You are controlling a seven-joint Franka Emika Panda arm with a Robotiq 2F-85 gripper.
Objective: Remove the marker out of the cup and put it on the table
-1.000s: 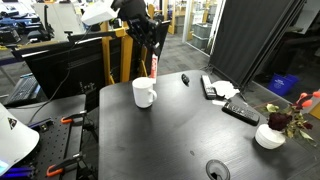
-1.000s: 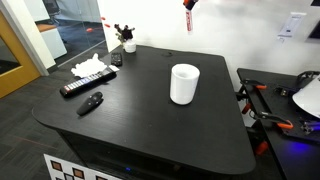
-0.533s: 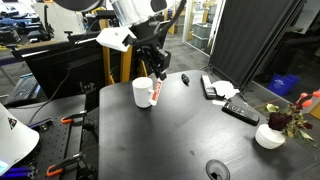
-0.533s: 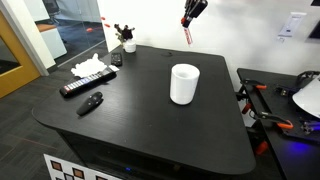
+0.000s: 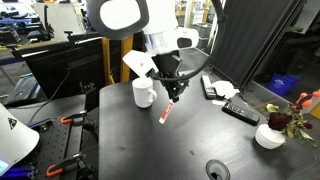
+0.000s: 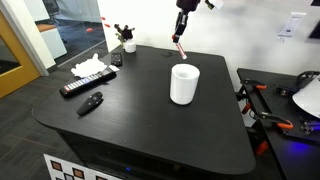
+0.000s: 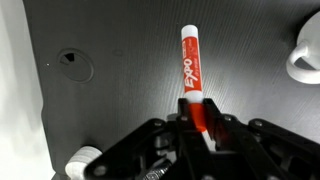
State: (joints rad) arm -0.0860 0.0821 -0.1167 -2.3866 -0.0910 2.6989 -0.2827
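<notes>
**Red-orange marker clamped in the fingers, clear of the cup**

Black fingers [image 7: 180, 128] are closed on the marker [image 7: 190, 70], pinching it at one end; in the wrist view the rest of its length sticks out ahead of them, showing a red section with white lettering and a white end. In an exterior view the fingers [image 5: 172, 90] point down and the marker [image 5: 166, 110] hangs from them on a slant, its free end low over the tabletop [image 5: 130, 145]. That end does not touch the surface. In an exterior view from the opposite side, the marker [image 6: 180, 48] shows as a pale sliver under the fingers [image 6: 179, 30], beyond the cup [image 6: 184, 83].

The cup [image 5: 144, 92], a plain white mug, stands upright just beside the fingers, with the marker entirely outside it. In the wrist view only part of the cup [image 7: 305, 55] shows, at the right edge.

Farther out on the matte black tabletop [image 6: 140, 125] lie a round grommet [image 5: 217, 170], a dark remote [image 5: 240, 110], a low white bowl [image 5: 270, 135] holding dark red flowers, and a small black object [image 6: 92, 102], all well apart from the marker. The grommet [image 7: 70, 62] also appears in the wrist view.
</notes>
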